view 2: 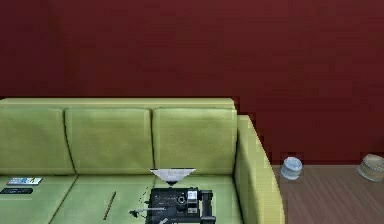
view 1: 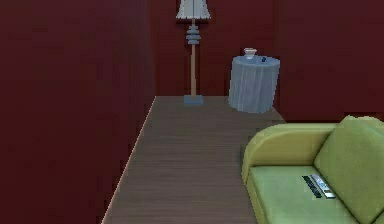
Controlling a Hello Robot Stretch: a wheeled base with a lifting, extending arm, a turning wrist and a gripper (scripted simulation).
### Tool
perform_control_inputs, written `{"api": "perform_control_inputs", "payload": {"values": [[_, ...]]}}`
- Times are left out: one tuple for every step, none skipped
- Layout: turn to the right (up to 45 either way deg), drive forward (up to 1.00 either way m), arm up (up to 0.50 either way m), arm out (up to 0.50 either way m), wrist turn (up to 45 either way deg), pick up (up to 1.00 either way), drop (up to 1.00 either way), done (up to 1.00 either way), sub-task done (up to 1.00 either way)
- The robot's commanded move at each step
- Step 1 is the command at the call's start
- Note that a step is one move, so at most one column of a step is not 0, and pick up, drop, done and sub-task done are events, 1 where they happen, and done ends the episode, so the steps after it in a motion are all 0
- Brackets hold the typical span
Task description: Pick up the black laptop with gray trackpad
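A green sofa (view 2: 110, 140) spans the arm side view, and its end shows at the forward view's right (view 1: 300, 160). At the bottom edge, over the right seat cushion, a dark blocky body with small white marks looks like my gripper (view 2: 142, 207), with two thin lines to its left that may be its fingers (view 2: 112, 199). I cannot tell whether it holds anything. Just above it a pale grey flat wedge (view 2: 172, 175) rests against the seat back. I cannot make out a black laptop by shape.
A small flat dark-and-white thing (view 2: 22, 182) lies on the left seat, also on the sofa (view 1: 318, 185). A floor lamp (view 1: 192, 50) and a blue-grey round stand (view 1: 254, 82) are at the far wall. A pale jar (view 2: 291, 168) and a bowl-like thing (view 2: 372, 167) sit on the floor.
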Motion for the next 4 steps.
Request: {"api": "perform_control_inputs", "payload": {"values": [[0.0, 0.0, 0.0, 0.0, 45.0, 0.0, 0.0, 0.0, 0.0], [0.0, 0.0, 0.0, 0.0, 27.0, 0.0, 0.0, 0.0, 0.0], [0.0, 0.0, -0.3, 0.0, 0.0, 0.0, 0.0, 0.0, 0.0], [0.0, 0.0, 0.0, 0.0, 0.0, 1.0, 0.0, 0.0, 0.0]]}}
